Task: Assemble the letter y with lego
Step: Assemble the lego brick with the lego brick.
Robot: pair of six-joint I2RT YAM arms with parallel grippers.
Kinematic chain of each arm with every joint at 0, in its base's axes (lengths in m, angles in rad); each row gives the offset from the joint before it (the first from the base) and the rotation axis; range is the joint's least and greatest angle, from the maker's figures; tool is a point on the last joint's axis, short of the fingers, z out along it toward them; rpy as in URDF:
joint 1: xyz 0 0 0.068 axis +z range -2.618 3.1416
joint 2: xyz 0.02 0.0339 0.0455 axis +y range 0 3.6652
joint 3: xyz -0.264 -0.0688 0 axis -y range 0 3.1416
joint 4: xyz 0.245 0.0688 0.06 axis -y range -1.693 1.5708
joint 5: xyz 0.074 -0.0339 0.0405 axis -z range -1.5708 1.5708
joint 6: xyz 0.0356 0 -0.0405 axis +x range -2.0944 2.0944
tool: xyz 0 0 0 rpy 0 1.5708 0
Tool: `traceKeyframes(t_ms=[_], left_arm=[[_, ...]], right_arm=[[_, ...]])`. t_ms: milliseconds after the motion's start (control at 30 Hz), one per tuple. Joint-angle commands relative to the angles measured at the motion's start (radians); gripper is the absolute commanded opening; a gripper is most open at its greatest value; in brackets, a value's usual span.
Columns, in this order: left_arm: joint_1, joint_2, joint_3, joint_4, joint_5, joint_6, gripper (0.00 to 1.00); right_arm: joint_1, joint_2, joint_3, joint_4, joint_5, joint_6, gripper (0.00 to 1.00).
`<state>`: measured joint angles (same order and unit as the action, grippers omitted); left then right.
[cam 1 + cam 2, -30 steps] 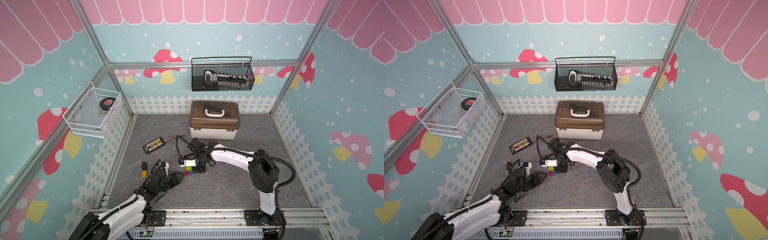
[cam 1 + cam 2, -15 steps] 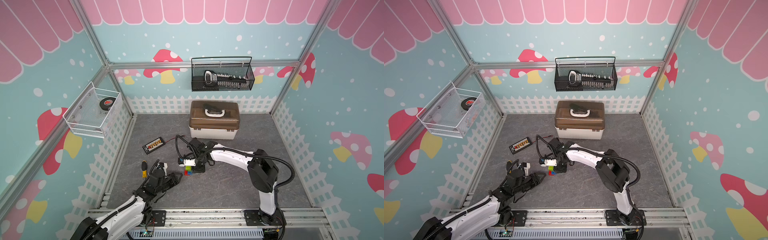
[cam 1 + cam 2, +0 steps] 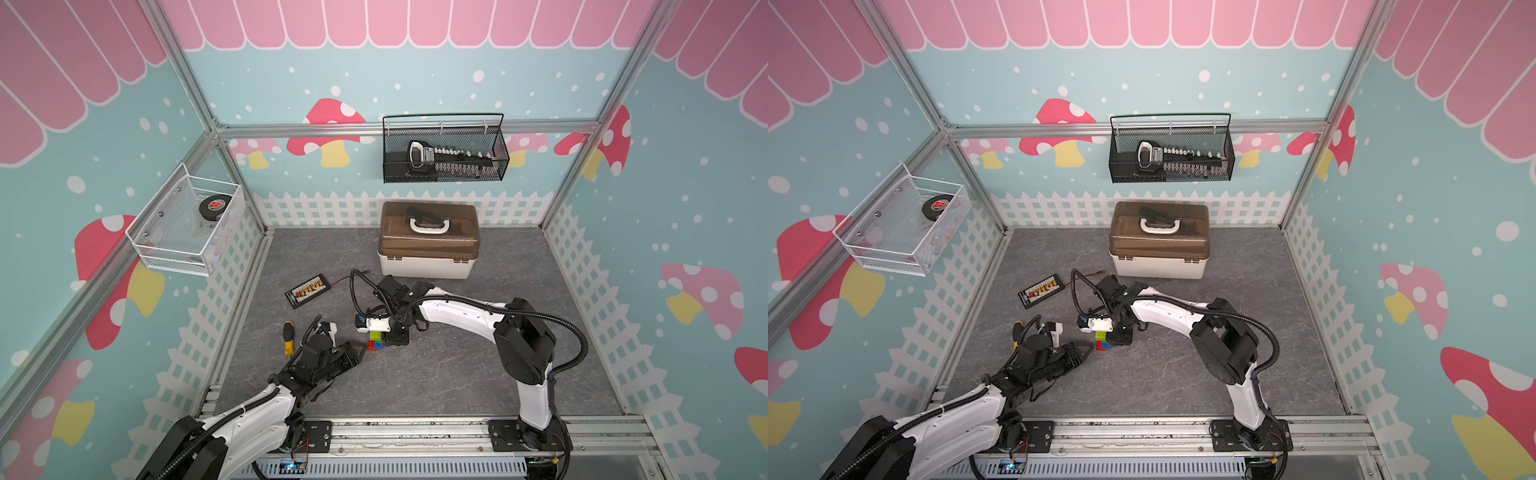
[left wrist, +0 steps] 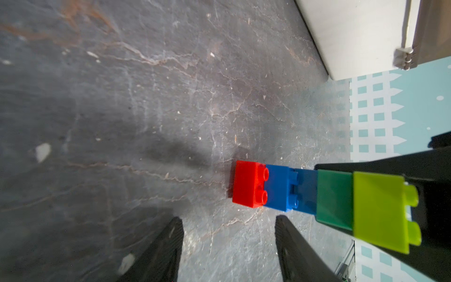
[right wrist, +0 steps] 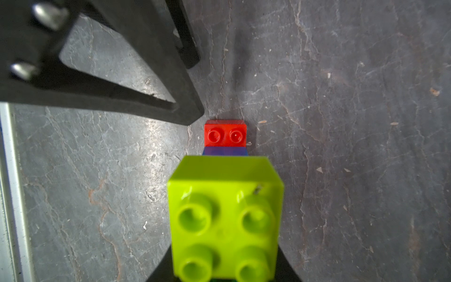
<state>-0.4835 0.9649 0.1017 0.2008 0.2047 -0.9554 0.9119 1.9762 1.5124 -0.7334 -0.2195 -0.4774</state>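
Observation:
The lego figure (image 3: pixel 376 338) (image 3: pixel 1102 338) stands upright on the grey floor. In the left wrist view it shows a red brick (image 4: pixel 247 186) at its foot, then blue bricks (image 4: pixel 278 190), a dark green brick (image 4: pixel 334 199) and a lime brick (image 4: pixel 380 210) at its top. My right gripper (image 3: pixel 392 332) (image 5: pixel 223 276) is shut on its upper part, under the lime brick (image 5: pixel 224 214). My left gripper (image 3: pixel 357 353) (image 4: pixel 229 219) is open just left of the red foot, nothing between its fingers (image 5: pixel 185 107). The rest of the figure is hidden.
A white box with a brown lid (image 3: pixel 428 245) stands behind the arms. A black connector strip (image 3: pixel 307 291) and a yellow-and-black screwdriver (image 3: pixel 287 338) lie on the floor to the left. Wire baskets (image 3: pixel 444 149) (image 3: pixel 187 228) hang on the walls.
The left gripper has edged slightly towards the figure and its jaws stand a little narrower. The right arm and the figure have moved slightly to the left.

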Motion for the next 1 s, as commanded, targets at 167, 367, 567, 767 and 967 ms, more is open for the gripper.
traceKeyframes(t_ms=[167,367,567,767,967], left_arm=[[0.008,0.189,0.003,0.002,0.002,0.017,0.56],[0.008,0.276,0.002,0.077,0.019,0.012,0.48],[0.008,0.29,-0.001,0.085,0.022,0.014,0.41],[0.008,0.275,-0.009,0.08,0.021,0.008,0.4],[0.01,0.17,-0.001,-0.006,0.009,-0.009,0.48]], right_arm=[[0.009,0.035,0.043,-0.036,-0.009,0.004,0.23],[0.013,0.042,0.058,-0.049,-0.011,0.01,0.23],[0.019,0.056,0.08,-0.072,-0.006,0.011,0.22],[0.022,0.064,0.086,-0.073,-0.004,0.015,0.22],[0.017,0.043,0.089,-0.07,-0.033,0.029,0.21]])
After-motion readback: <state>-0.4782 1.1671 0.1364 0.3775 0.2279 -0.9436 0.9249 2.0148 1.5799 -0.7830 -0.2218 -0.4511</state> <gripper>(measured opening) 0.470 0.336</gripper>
